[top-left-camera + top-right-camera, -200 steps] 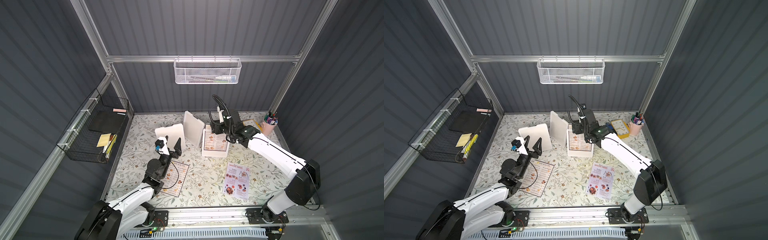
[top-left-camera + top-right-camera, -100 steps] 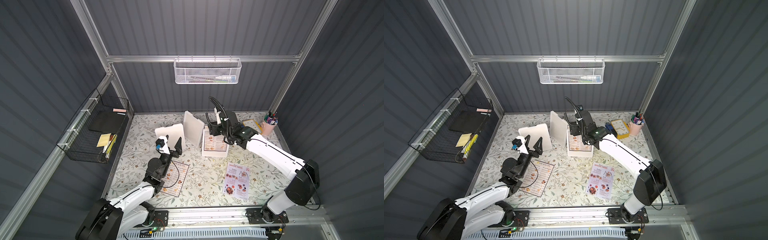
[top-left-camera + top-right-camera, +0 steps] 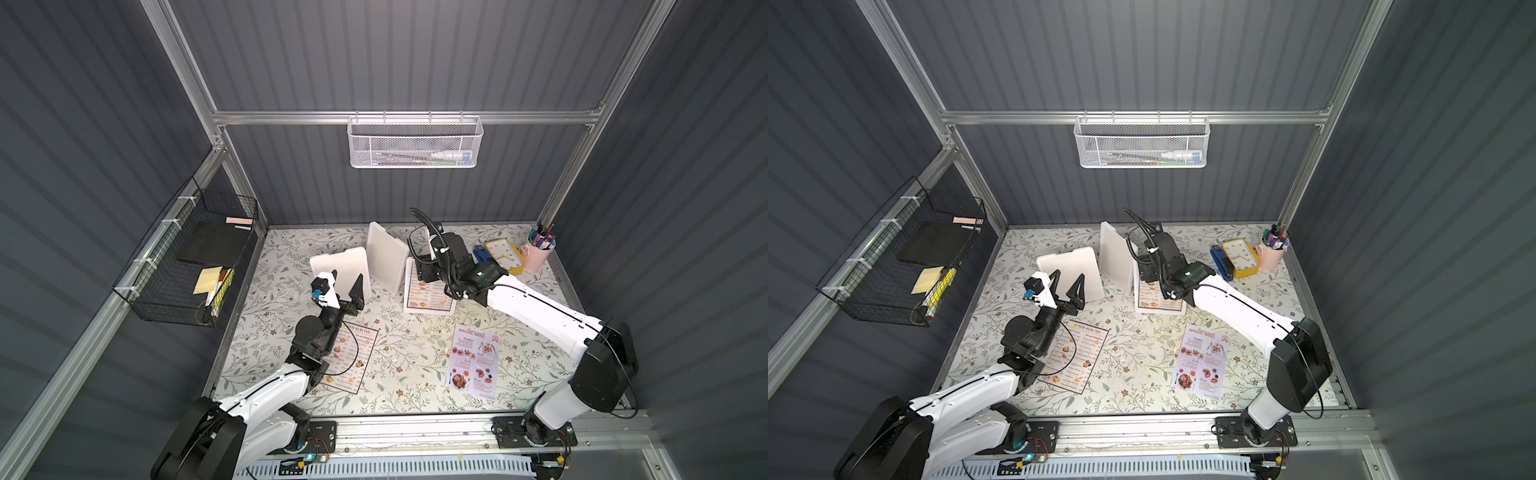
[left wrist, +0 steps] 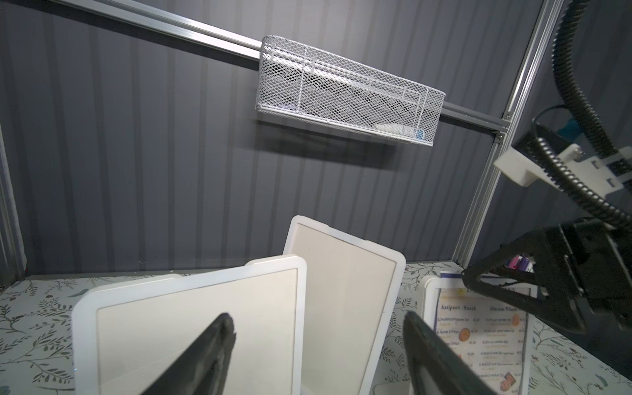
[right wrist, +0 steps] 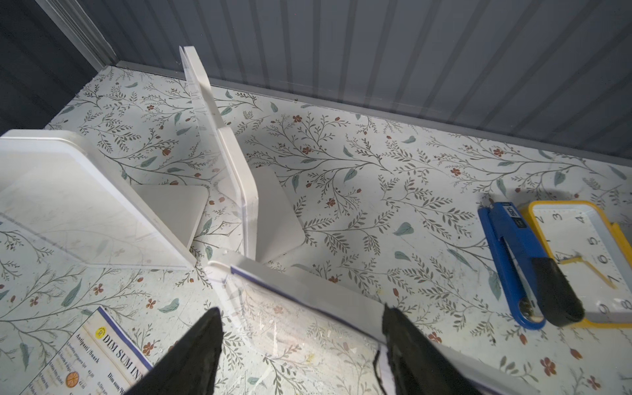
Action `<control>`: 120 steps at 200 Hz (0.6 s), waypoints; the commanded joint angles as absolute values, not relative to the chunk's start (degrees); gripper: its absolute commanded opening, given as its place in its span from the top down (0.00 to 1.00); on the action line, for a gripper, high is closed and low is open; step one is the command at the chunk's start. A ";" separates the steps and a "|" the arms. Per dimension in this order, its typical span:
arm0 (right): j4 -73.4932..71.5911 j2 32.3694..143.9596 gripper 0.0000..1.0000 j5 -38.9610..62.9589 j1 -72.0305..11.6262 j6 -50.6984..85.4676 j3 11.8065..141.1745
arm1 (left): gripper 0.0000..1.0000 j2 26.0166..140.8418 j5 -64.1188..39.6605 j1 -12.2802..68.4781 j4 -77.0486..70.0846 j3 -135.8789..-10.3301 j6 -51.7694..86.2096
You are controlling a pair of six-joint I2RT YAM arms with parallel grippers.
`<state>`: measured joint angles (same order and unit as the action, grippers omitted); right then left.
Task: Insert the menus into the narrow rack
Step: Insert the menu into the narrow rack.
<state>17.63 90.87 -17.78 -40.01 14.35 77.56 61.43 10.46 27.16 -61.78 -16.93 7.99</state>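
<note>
Dark slatted walls box in a floral counter [image 3: 415, 332]. A narrow white mesh rack [image 3: 413, 143] hangs on the back rail, high above the upright holder [image 3: 384, 255], and no menu is in it. One DIM SUM INN menu [image 3: 428, 293] sits in a filled holder [image 5: 328, 290] just beside the upright holder, on the right arm's side. A second DIM SUM INN menu [image 3: 357, 353] and the lavender menu [image 3: 473, 361] lie flat, nearer the arm bases.

Over the last second the right end effector [image 5: 301, 345] has drifted toward the upright holder and a little lower. Its jaws are wide and empty over the filled holder's top edge, so it looks to be lining up to draw that menu out. The left end effector [image 3: 1066, 286] has barely moved and is wide and empty, near the upright holder.
</note>
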 commanded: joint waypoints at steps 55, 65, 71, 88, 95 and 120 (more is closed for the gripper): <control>18.79 92.02 0.25 -14.89 -40.73 13.89 78.30 | 0.21 61.19 9.84 26.72 -63.19 -18.15 8.35; 18.86 92.07 0.25 -14.73 -40.93 13.89 78.20 | 0.21 61.23 9.84 26.71 -63.19 -18.11 8.39; 18.90 92.02 0.25 -14.59 -41.14 13.80 78.07 | 0.21 61.25 9.84 26.72 -63.19 -18.11 8.35; 18.86 92.02 0.25 -14.67 -41.80 13.32 77.98 | 0.21 61.21 9.78 26.72 -63.19 -18.11 8.35; 18.95 92.02 0.25 -14.81 -41.99 13.15 77.99 | 0.21 61.33 9.74 26.71 -63.20 -18.11 8.35; 19.43 92.11 0.25 -16.08 -42.31 12.70 78.44 | 0.21 61.31 9.72 26.72 -63.19 -18.11 8.35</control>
